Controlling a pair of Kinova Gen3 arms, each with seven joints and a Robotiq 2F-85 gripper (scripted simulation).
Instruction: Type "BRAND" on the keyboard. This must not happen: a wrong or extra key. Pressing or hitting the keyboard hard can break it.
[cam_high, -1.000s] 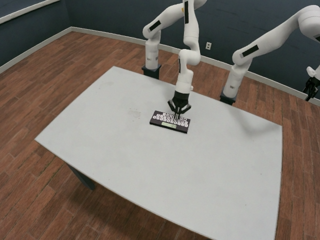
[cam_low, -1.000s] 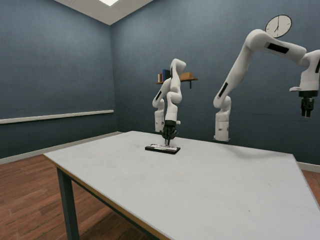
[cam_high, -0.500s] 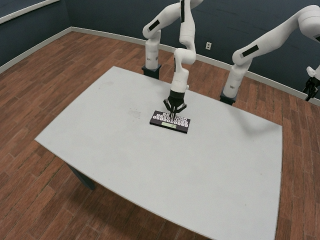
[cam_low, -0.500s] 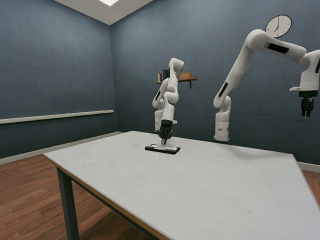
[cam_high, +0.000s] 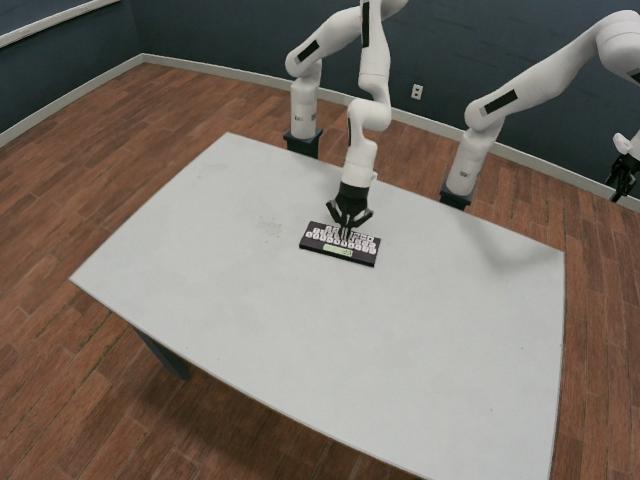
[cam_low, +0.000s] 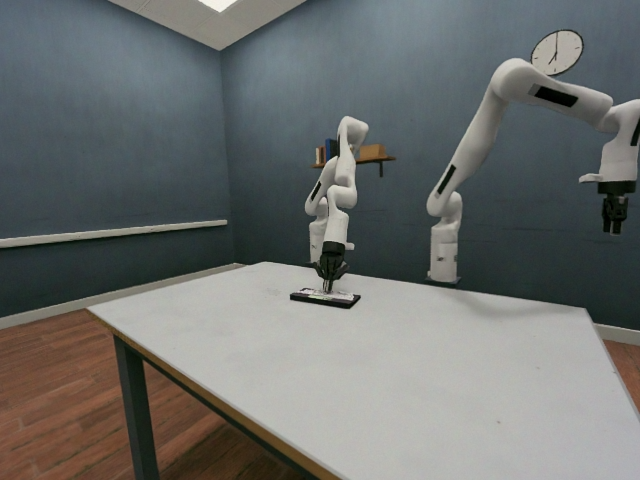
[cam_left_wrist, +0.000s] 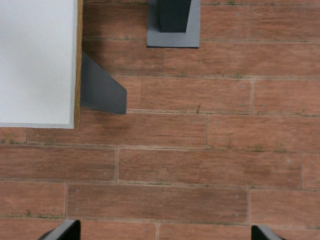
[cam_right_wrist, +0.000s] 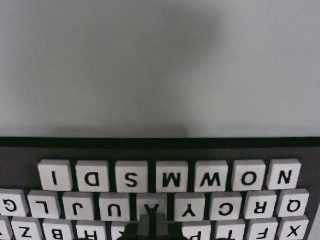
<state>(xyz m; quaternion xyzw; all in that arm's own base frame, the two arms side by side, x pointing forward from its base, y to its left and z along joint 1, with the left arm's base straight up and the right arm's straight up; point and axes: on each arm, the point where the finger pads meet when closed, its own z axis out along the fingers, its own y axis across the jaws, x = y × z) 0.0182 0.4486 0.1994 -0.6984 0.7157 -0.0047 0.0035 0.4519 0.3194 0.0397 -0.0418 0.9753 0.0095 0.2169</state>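
"Pointing down, the right arm's black two-fingered claw (cam_high: 344, 238) (cam_low: 327, 291) (cam_right_wrist: 152, 227) is closed, with nothing gripped. Below it, a black rectangular keyboard with white square keys (cam_high: 336, 250) (cam_low: 324, 300) (cam_right_wrist: 160, 150) lies on the pale grey surface (cam_high: 330, 335) (cam_low: 361, 372) (cam_left_wrist: 35, 60) (cam_right_wrist: 150, 65)."

"Which key?"

"Its tips are at the A (cam_right_wrist: 151, 204); I cannot tell if they touch."

"And the left claw (cam_high: 612, 191) (cam_low: 615, 231) (cam_left_wrist: 165, 231)?"

"Open, well apart from the keyboard."

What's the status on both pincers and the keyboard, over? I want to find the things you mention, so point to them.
Right pincer (cam_high: 344, 235) (cam_low: 327, 289) (cam_right_wrist: 153, 225) shut, at the A key (cam_right_wrist: 151, 204). Left pincer (cam_low: 615, 231) open, off the table (cam_high: 310, 310) (cam_low: 330, 372) (cam_left_wrist: 35, 65). Keyboard (cam_high: 310, 244) (cam_low: 323, 301) (cam_right_wrist: 20, 172) flat; nothing else in the way.
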